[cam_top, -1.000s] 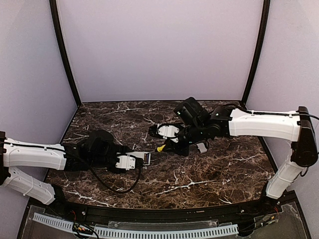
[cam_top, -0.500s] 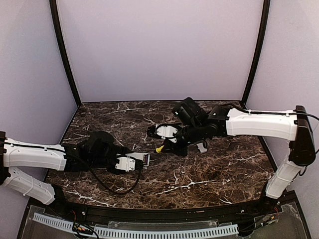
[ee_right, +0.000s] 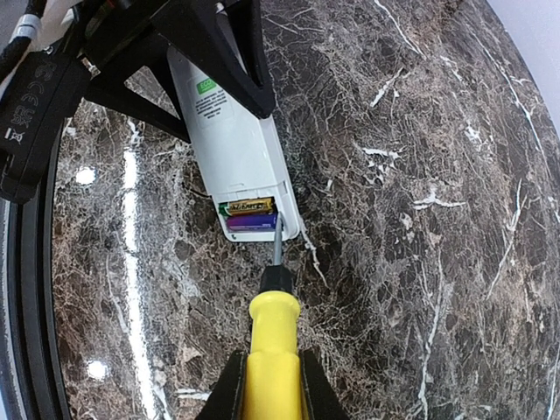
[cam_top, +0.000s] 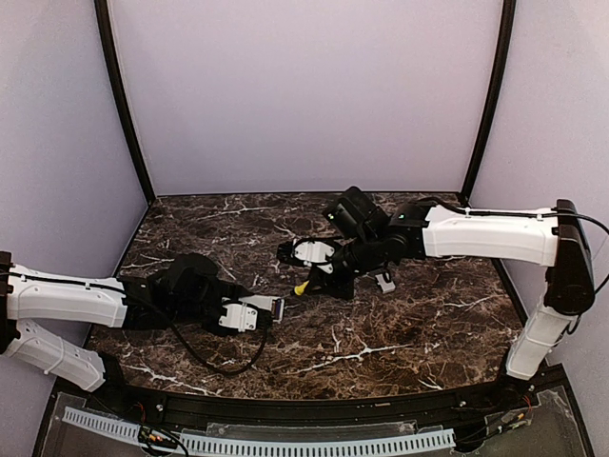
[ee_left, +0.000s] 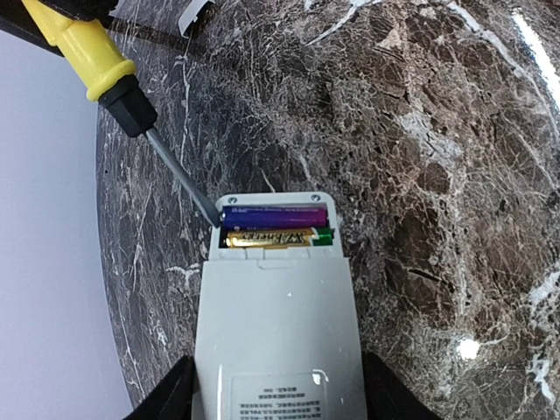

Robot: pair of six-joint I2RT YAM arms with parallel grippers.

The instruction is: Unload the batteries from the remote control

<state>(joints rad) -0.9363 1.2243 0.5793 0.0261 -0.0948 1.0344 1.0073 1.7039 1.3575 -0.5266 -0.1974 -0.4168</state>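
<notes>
My left gripper (ee_left: 276, 398) is shut on the remote control (ee_left: 276, 332), which lies back side up with a black finger on each long side. Its battery bay is uncovered, and the batteries lie side by side in it, a purple one (ee_left: 273, 216) and a gold one (ee_left: 271, 237). The right gripper (ee_right: 271, 385) is shut on a yellow-handled screwdriver (ee_right: 273, 350). The metal tip touches the bay's corner beside the purple battery (ee_right: 252, 221). From above, the remote control (cam_top: 274, 306) and the screwdriver (cam_top: 302, 285) meet at mid table.
A small white cover (cam_top: 385, 282) lies on the dark marble table (cam_top: 381, 333) just right of the right wrist. Black frame posts and purple walls close in the back and sides.
The right arm has shifted left, bringing the screwdriver tip to the remote's open end. The left gripper with the remote has moved slightly toward the near edge.
</notes>
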